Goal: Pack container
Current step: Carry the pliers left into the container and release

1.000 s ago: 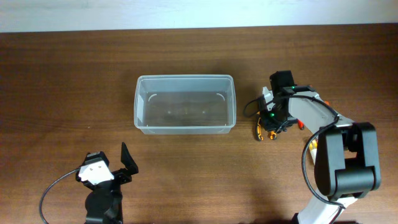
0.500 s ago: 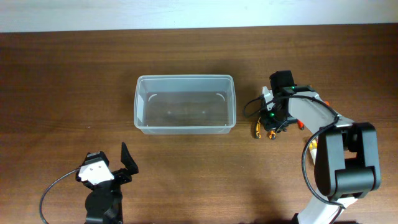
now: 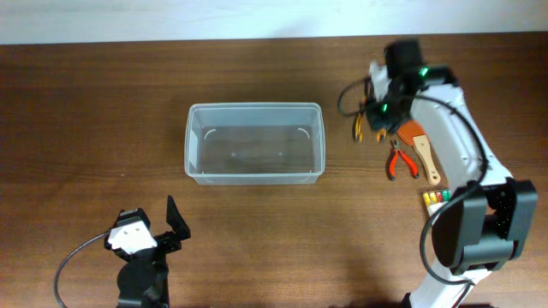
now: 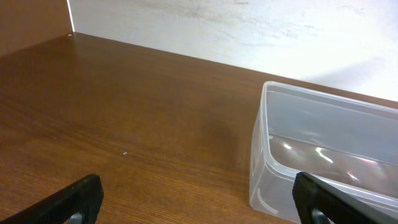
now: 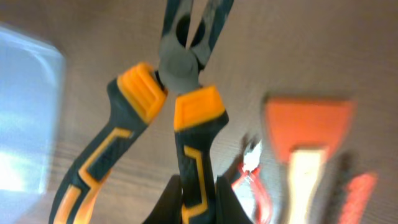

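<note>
The container [image 3: 254, 143] is a clear rectangular tub in the middle of the table, empty; its near corner shows in the left wrist view [image 4: 323, 155]. My right gripper [image 3: 377, 115] is shut on one handle of the yellow-and-black pliers [image 5: 186, 124], holding them above the table just right of the container. The pliers [image 3: 360, 127] hang beside the tub's right wall. My left gripper [image 3: 154, 235] is open and empty near the front left, apart from the tub.
To the right of the container lie red-handled pliers [image 3: 396, 160], an orange scraper with a wooden handle [image 3: 418, 141] and a small box of coloured markers [image 3: 437, 198]. The scraper [image 5: 308, 124] and red pliers [image 5: 252, 180] show blurred in the right wrist view.
My right gripper has lifted the yellow pliers off the table and moved them toward the far side, uncovering the red pliers and scraper. The left arm has not moved.
</note>
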You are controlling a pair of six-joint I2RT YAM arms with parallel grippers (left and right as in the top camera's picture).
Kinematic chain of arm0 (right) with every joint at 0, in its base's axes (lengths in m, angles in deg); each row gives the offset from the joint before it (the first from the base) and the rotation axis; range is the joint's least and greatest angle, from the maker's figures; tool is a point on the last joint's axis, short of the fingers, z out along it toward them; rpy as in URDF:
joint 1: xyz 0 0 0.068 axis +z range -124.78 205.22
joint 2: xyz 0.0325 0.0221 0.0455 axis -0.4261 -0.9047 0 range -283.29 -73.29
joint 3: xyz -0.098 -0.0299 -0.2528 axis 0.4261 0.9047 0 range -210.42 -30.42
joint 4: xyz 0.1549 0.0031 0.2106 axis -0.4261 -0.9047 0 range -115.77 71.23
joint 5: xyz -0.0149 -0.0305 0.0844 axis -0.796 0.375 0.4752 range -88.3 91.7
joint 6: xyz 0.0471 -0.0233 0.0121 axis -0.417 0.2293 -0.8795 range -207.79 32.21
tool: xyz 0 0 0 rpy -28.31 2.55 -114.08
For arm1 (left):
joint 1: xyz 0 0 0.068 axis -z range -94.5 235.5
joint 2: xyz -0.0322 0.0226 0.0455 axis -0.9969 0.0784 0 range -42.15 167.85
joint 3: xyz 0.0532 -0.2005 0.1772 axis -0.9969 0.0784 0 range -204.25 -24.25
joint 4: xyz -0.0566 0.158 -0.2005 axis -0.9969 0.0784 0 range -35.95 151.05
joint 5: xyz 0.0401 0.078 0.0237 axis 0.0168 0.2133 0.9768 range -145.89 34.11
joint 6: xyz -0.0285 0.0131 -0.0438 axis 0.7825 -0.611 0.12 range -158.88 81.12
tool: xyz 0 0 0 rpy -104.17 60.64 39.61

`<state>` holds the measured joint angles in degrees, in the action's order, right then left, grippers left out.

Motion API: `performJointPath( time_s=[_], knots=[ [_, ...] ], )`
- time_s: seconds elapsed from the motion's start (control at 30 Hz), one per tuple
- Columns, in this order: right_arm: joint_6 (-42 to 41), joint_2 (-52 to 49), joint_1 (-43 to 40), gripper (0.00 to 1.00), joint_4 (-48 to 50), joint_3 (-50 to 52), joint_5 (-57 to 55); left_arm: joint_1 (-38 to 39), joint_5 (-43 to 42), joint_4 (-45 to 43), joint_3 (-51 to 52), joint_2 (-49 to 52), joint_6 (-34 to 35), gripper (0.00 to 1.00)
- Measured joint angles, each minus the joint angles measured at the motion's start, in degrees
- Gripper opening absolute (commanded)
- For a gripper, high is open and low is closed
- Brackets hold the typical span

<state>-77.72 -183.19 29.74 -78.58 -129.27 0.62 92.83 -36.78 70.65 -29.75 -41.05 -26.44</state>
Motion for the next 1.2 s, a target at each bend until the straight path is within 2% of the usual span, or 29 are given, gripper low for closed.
performJointPath(
  time_s=[0.2, 0.3, 0.6, 0.73, 0.93, 1.2],
  knots=[
    [10.4, 0.0, 3.1, 0.04, -8.0, -15.2, 4.0, 0.0, 0.0, 0.0, 0.0, 0.0, 0.0, 0.99],
    [17.7, 0.0, 6.3, 0.04, -10.6, -18.4, 7.7, 0.0, 0.0, 0.0, 0.0, 0.0, 0.0, 0.99],
    [40.2, 0.0, 20.2, 0.04, -15.5, -19.1, 14.3, 0.0, 0.0, 0.0, 0.0, 0.0, 0.0, 0.99],
    [46.9, 0.0, 25.3, 0.04, -15.0, -19.1, 14.7, 0.0, 0.0, 0.0, 0.0, 0.0, 0.0, 0.99],
    [51.1, -2.1, 29.6, 0.04, -12.7, -19.1, 12.1, 0.0, 0.0, 0.0, 0.0, 0.0, 0.0, 0.99],
    [52.0, -11.4, 30.1, 0.04, -9.9, -19.1, 9.4, 0.0, 0.0, 0.0, 0.0, 0.0, 0.0, 0.99]
  ],
)
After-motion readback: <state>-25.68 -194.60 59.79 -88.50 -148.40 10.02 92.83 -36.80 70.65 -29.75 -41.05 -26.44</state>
